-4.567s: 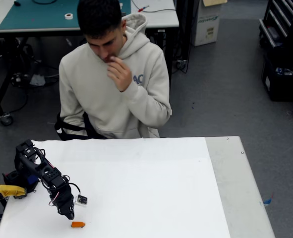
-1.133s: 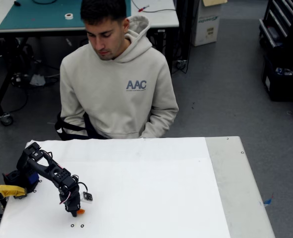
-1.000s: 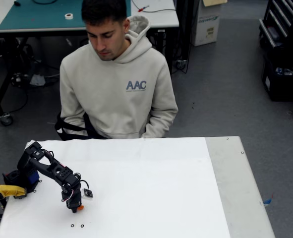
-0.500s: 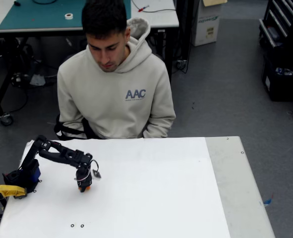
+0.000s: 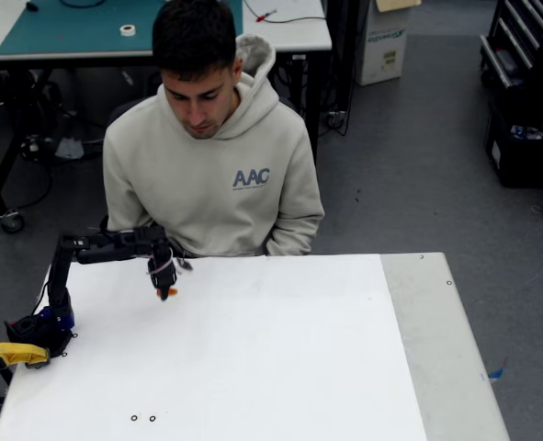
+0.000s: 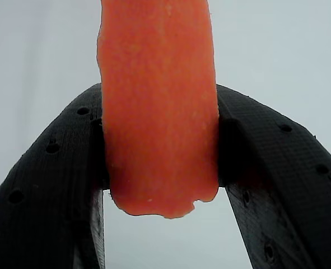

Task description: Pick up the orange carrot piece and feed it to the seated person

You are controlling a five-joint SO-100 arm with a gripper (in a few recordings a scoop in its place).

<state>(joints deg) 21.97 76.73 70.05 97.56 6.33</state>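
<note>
- Orange carrot piece (image 6: 158,106) sits pinched between the two black fingers (image 6: 53,185); jaws closed down to the piece's width, one pad against each flank, its ragged lower end hanging just past the contact line in the wrist view.
- In the fixed view the piece (image 5: 170,293) shows as a small orange dot at the tip of the gripper (image 5: 164,290), pointing down, above the sheet rather than on it.
- Change since half a second ago: gripper with piece has moved from mid-left of the sheet toward the far edge, and the arm now reaches out level. A few seconds back the piece lay on the sheet near the front edge, below the jaws.
- Piece looks bright orange, stubby, with a slightly grainy, moist-looking surface and rounded sides.
- Seated person (image 5: 211,156) just behind the jaws, beige hoodie with blue "AAC", head bowed toward the gripper.
- White sheet (image 5: 280,358) under the jaws covers most of the grey table (image 5: 436,349).
- Yellow clamp handle (image 5: 9,354) by the arm base, well left of and below the jaws.
- Beyond: grey floor, a bench with a teal mat (image 5: 78,26), a tape roll (image 5: 127,29).
</note>
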